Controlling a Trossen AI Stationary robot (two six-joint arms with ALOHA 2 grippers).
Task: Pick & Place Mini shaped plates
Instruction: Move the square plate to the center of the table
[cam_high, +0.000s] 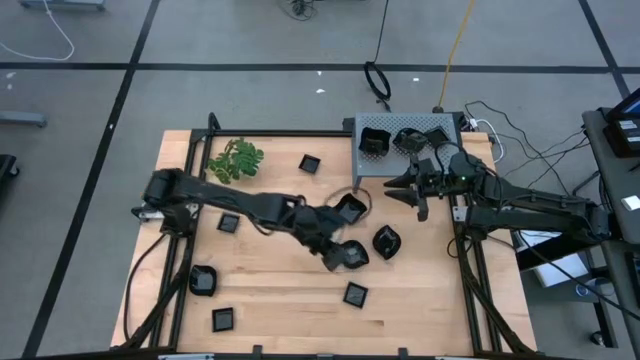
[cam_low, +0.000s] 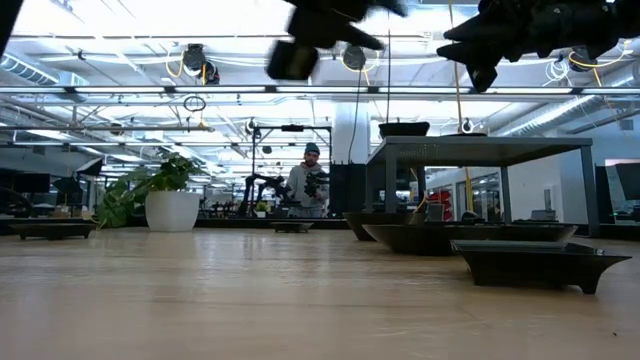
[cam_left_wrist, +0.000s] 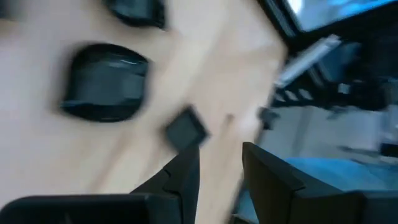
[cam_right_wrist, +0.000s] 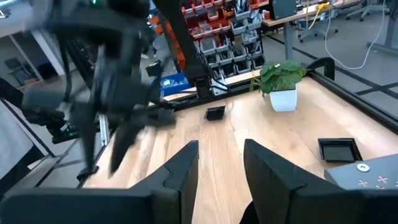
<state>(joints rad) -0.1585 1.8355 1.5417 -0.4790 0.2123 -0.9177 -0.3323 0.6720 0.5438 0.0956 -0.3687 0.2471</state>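
Observation:
Several small glossy black plates lie flat on the wooden table: a rounded one (cam_high: 386, 241), square ones (cam_high: 355, 294) (cam_high: 310, 163) (cam_high: 228, 223), and others near the left and near edges. More plates (cam_high: 374, 142) sit on top of the grey perforated stand (cam_high: 452, 122). My left gripper (cam_high: 348, 256) (cam_left_wrist: 221, 155) hangs high over the table's middle, open and empty, beside the rounded plate (cam_left_wrist: 106, 81). My right gripper (cam_high: 395, 192) (cam_right_wrist: 221, 149) hovers in front of the stand, open and empty, pointing toward the table's left.
A green potted plant stands near the far left corner. Black frame rails (cam_high: 190, 200) run along both sides of the table. A plate (cam_high: 350, 208) sits between the two grippers. In the low view a person (cam_low: 310, 185) stands far behind the table.

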